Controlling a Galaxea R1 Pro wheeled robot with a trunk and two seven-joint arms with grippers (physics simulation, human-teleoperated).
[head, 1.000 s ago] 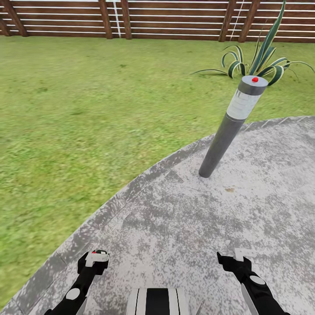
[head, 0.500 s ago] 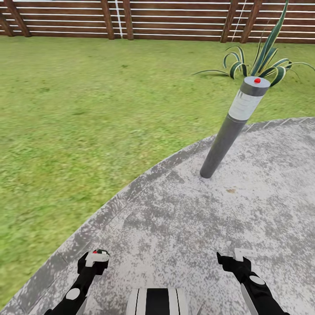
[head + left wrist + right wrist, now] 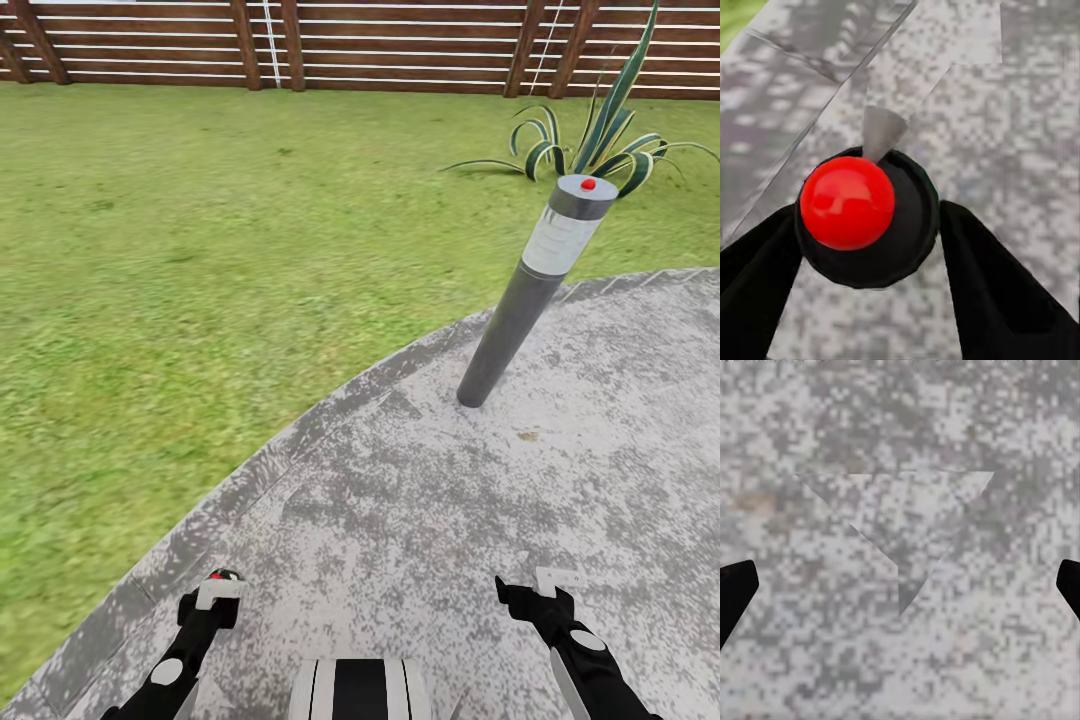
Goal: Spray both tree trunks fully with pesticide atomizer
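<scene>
From the head camera, the robot stands on a round grey stone patio [image 3: 420, 520] edged by lawn [image 3: 180, 260], with a brown slat fence [image 3: 400, 45] along the far side. A grey lamp post [image 3: 530, 285] with a red dot on its cap rises from the patio, and a spiky striped plant [image 3: 600, 135] grows behind it. The left gripper [image 3: 218, 590] and right gripper [image 3: 545, 590] hang low over the stone, near the robot's front.

In the left wrist view, the left gripper's black fingers [image 3: 1005, 292] are clamped on the atomizer [image 3: 866, 217], a black round body with a red ball on top.

In the right wrist view, the right gripper's fingertips [image 3: 735, 589] stand wide apart over bare patio, holding nothing.
</scene>
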